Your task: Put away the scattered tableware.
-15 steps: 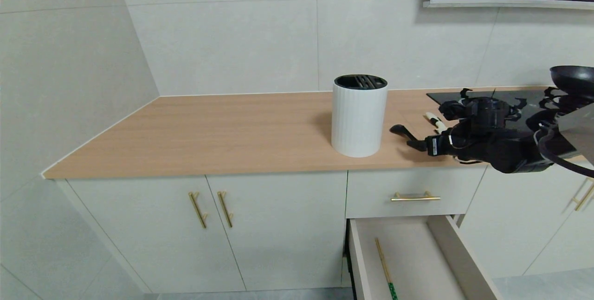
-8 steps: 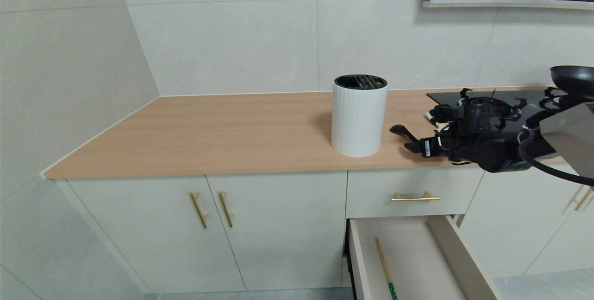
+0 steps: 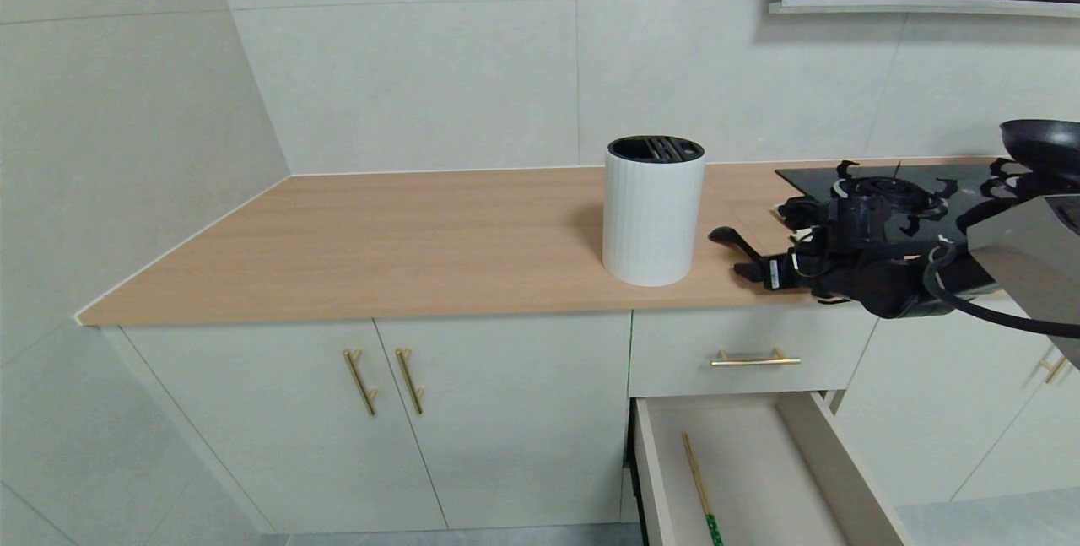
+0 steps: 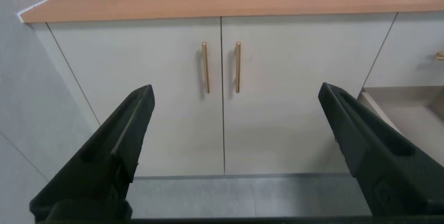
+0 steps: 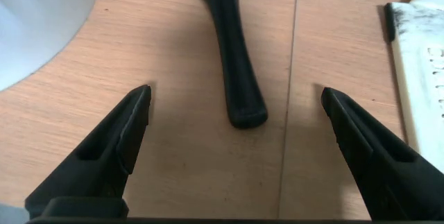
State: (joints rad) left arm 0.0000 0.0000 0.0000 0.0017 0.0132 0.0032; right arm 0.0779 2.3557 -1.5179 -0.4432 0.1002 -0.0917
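Right end effector [image 5: 236, 98]: fingers spread, low over the worktop [image 3: 405, 242], straddling the free end of a black utensil handle [image 5: 232, 44], not gripping it. Just beside it: white-handled utensil [image 5: 416, 64]; on the other side, near: ribbed white holder [image 3: 654, 221]. Left end effector [image 4: 236, 92]: spread, empty, facing cupboard doors [image 4: 298, 92]. Progress, as judged: early; one chopstick [image 3: 699, 483] lies in the open drawer [image 3: 759, 462], two pieces lie out, grasp not yet closed. Room: worktop front edge close, hob [image 3: 894, 187] behind; freest path judged upward, then out over the front edge to the drawer below.
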